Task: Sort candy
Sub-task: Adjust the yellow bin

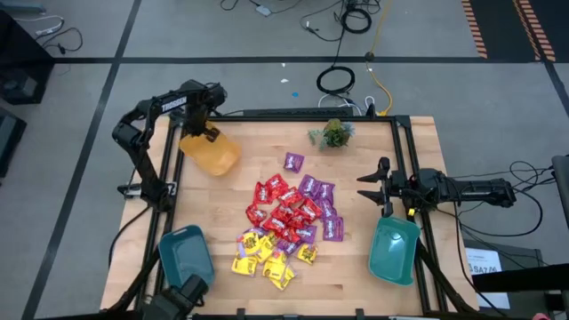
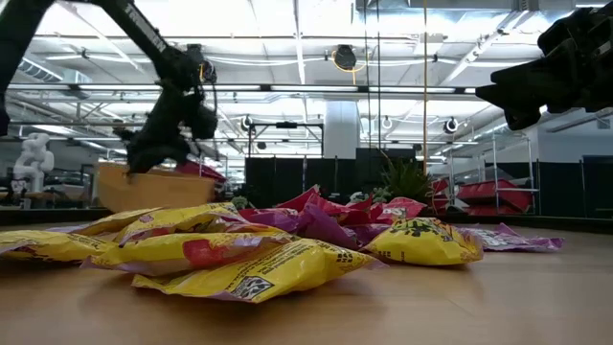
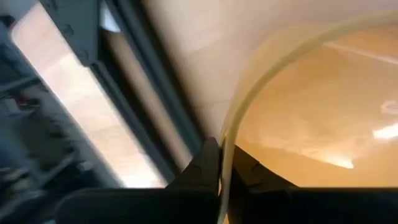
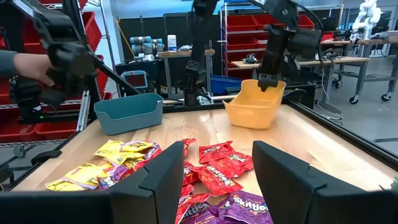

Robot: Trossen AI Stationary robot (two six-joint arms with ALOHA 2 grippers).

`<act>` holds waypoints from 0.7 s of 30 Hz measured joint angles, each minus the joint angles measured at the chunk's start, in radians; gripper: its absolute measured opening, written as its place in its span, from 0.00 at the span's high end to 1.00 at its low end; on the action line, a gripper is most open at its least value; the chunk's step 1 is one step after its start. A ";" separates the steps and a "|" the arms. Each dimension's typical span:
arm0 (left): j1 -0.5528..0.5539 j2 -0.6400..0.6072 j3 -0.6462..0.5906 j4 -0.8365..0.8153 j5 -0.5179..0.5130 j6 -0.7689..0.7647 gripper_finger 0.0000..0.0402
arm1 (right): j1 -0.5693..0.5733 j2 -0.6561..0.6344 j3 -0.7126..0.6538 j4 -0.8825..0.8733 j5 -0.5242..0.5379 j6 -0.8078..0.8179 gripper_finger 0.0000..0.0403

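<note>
The candy (image 1: 284, 222) lies in a pile at mid-table: red packets (image 4: 217, 165) in the middle, purple ones (image 1: 318, 191) toward the right, yellow ones (image 2: 239, 264) at the near side. An orange bin (image 1: 213, 153) is at the far left, and my left gripper (image 1: 206, 133) is shut on its rim. My right gripper (image 1: 372, 185) waits open at the right edge, level, clear of everything; its fingers (image 4: 161, 177) frame the pile from afar. My left gripper pinches the orange bin's rim (image 3: 231, 134) on the bin's far side, one finger inside the wall and one outside. The fingers (image 3: 208, 165) come steeply down from above. The bin (image 4: 255, 102) is tilted, held by its rim.
One teal bin (image 1: 185, 253) stands at the near left corner and another (image 1: 394, 249) at the near right. A small green plant (image 1: 332, 133) sits at the far edge. A black frame (image 1: 404, 151) rims the table. A person's hand (image 4: 28, 67) shows beyond the left side.
</note>
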 joint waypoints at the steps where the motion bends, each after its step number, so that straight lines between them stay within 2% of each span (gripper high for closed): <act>1: -0.014 -0.011 0.003 -0.002 0.025 -0.040 0.99 | 0.000 0.000 0.000 0.000 0.000 0.000 0.55; 8: -0.083 -0.096 0.005 -0.052 0.086 -0.262 0.99 | 0.000 0.000 0.000 0.000 0.000 0.000 0.55; 16: -0.234 -0.169 0.005 -0.076 0.092 -0.523 1.00 | 0.000 0.000 0.000 0.000 0.000 0.000 0.55; 21: -0.329 -0.174 0.005 -0.089 0.095 -0.708 1.00 | 0.000 0.000 0.000 0.000 0.000 0.000 0.55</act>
